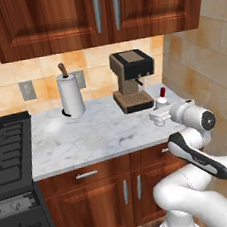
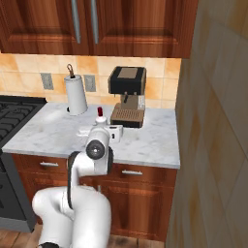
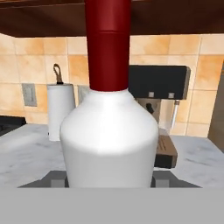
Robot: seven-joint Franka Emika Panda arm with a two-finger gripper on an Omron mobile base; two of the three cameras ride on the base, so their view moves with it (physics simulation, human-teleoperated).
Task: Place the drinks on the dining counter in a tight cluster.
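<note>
Tool [image 3: 109, 181] closed on the upright white red-capped bottle [image 3: 109, 135], which stands between its jaws over the marble tabletop [image 1: 93, 133] in front of the coffee machine [image 1: 131, 80]. Hand view shows the enclosing grip; base views show the tabletop layout, paper-towel roll [image 1: 71, 95] well apart.

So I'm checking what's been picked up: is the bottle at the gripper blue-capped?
No, the bottle is white with a tall dark red cap, filling the space between the gripper fingers in the hand view.
</note>
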